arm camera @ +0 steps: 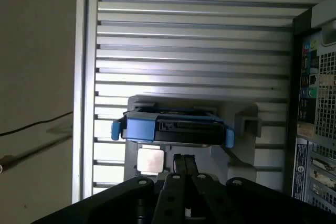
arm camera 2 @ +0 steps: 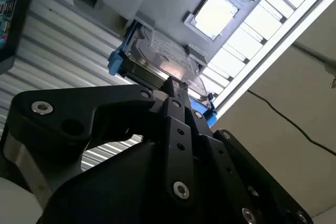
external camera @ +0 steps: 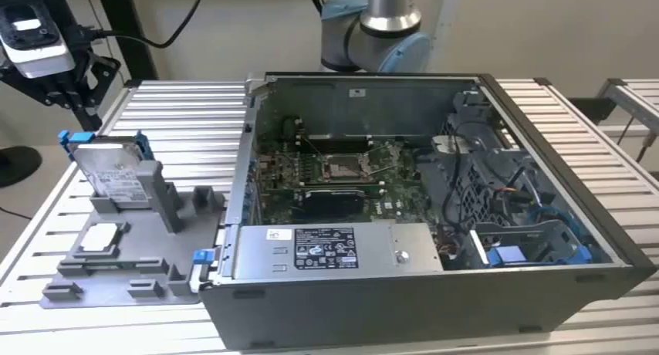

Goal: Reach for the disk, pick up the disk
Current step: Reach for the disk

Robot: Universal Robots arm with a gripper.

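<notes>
One disk (external camera: pixel 111 172) stands on edge in a grey moulded holder (external camera: pixel 154 239) near the exterior view's left. Its labelled face leans slightly back, and blue rails (external camera: pixel 68 139) show at its top corners. From where I stand, nothing has hold of it. The tool (external camera: pixel 70 100) hangs above it and apart, with clear air between its black tips and the disk's upper edge. In both wrist views the fingers (arm camera: pixel 179 165) (arm camera 2: pixel 173 103) sit pressed together at the tips with nothing between them, so I take the tool to be closed and empty. I'd judge the reach partly made: the tool is over the right thing and roughly in line with its thin top edge. The closing-in, the grip and the lift are all not yet done.

A small square silver chip (external camera: pixel 100 237) lies flat in the same holder, just in front of the disk. The holder sits on a slatted aluminium tabletop (external camera: pixel 185 108), beside an open grey computer case (external camera: pixel 412 309) with its board and cabling exposed. Behind the case rises the arm's base (external camera: pixel 373 31), against a plain pale wall. A dark cable (arm camera: pixel 31 128) trails over the floor beyond the tabletop's edge.
</notes>
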